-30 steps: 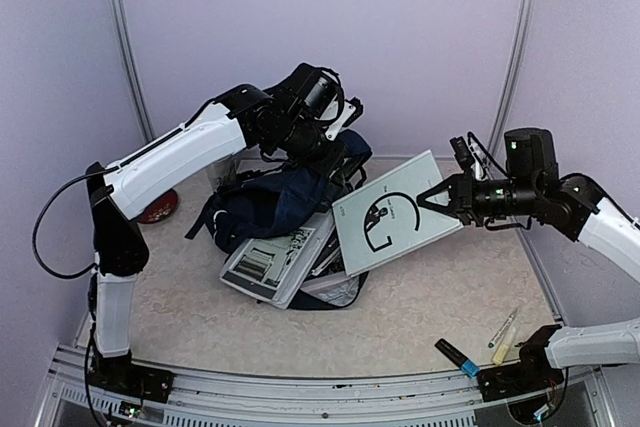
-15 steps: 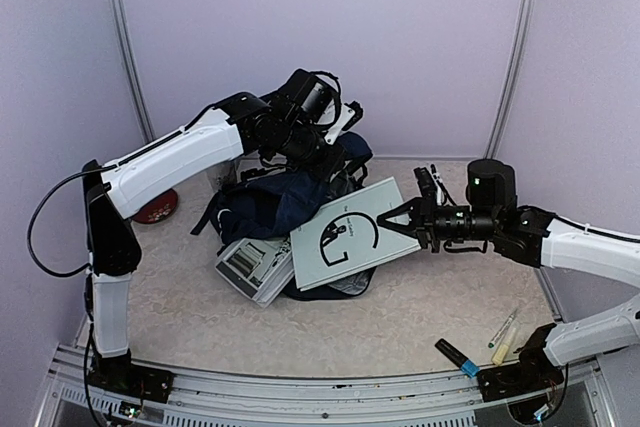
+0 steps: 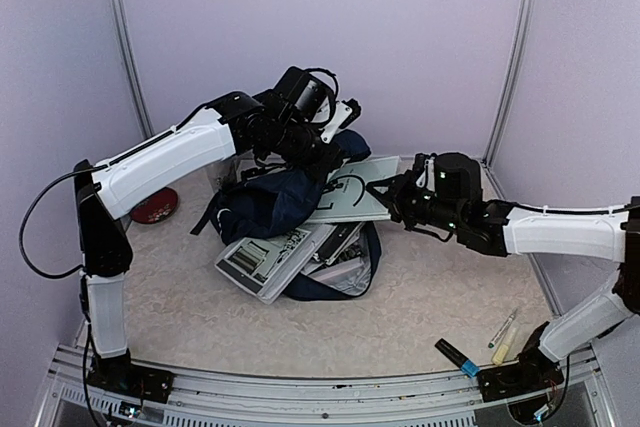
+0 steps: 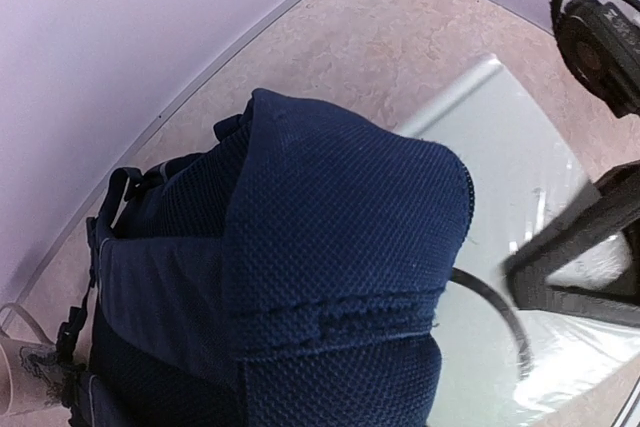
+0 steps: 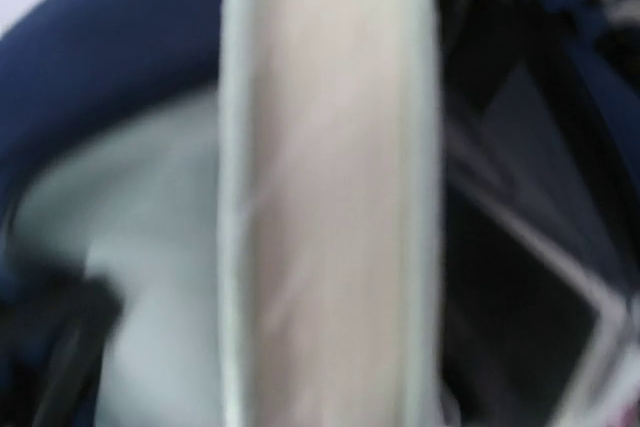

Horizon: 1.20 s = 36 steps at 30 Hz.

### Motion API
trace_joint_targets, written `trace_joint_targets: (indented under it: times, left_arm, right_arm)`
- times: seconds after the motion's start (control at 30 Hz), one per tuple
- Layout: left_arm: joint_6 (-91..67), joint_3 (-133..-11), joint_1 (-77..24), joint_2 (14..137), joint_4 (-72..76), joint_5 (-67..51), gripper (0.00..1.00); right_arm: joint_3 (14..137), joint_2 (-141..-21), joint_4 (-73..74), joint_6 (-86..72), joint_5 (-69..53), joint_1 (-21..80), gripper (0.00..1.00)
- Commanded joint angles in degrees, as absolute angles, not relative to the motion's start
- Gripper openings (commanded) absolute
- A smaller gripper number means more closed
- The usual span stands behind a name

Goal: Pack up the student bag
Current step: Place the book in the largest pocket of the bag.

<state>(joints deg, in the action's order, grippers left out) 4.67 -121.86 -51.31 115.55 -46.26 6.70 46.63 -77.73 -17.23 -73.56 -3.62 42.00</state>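
The student bag [image 3: 262, 205] lies slumped on the table [image 3: 430, 297], its mouth toward the arm bases. A grey printed book [image 3: 268, 262] lies flat at that mouth.

The left gripper [image 3: 328, 147] is at the bag's far top edge, its jaws nearly together and pinching a fold of the navy fabric, which is lifted above the rest of the bag. In the left wrist view this fold of the bag [image 4: 330, 247] rises right up to the camera and fills the lower middle. The fingers themselves are hidden under it.

The right gripper [image 3: 385, 197] is just to the right of the bag, clamped narrowly on the right edge of a thin white book [image 3: 350, 202] with a black curved mark. The book lies almost flat. Its left part reaches over the bag, under the lifted fold. In the left wrist view the book [image 4: 490, 177] shows beside the fold, with the right gripper's dark fingers [image 4: 580, 232] on it. The right wrist view is blurred: the book's pale edge [image 5: 320, 197] runs straight ahead, with navy cloth [image 5: 110, 47] around it.

A red round thing [image 3: 158, 209] sits just left of the bag. A black marker [image 3: 455, 355] and a pale one [image 3: 503, 327] lie well apart from the bag, on its near right.
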Motion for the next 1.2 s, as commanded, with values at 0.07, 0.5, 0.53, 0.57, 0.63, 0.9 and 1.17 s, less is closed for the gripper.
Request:
trace_joint_targets:
  times: [0.07, 0.5, 0.53, 0.57, 0.63, 0.9, 1.17]
  left_arm:
    - [5.09, -126.78, -52.33, 115.47, -34.2, 0.2, 0.0]
    - [2.73, -126.4, -47.97, 116.37, -31.45, -2.44, 0.0]
    - [2.79, -126.23, -47.84, 116.49, -31.39, -2.51, 0.0]
    - [2.92, -126.21, -47.82, 116.72, -31.5, -2.49, 0.0]
    - [3.27, -126.14, -47.75, 117.2, -31.86, -2.37, 0.0]
    - [4.36, -124.12, -46.76, 116.37, -32.84, -1.93, 0.0]
    - [6.76, -122.01, -46.76, 114.94, -34.98, -0.47, 0.0]
  right_arm:
    - [57.54, -89.36, -20.82, -72.19, 14.6, 47.25, 0.15]
    - [60.31, -92.58, -11.82, -60.6, -0.25, 49.88, 0.73]
    - [59.89, -91.56, -10.71, -59.27, -0.72, 49.91, 0.81]
    - [59.63, -90.44, -9.65, -57.58, -1.28, 49.89, 0.95]
    - [58.98, -87.62, -8.06, -54.34, -2.39, 49.83, 1.0]
    - [57.1, -76.52, 8.95, -39.85, 0.83, 49.9, 1.0]
    - [52.04, -65.08, 8.14, -23.24, 0.71, 47.89, 1.0]
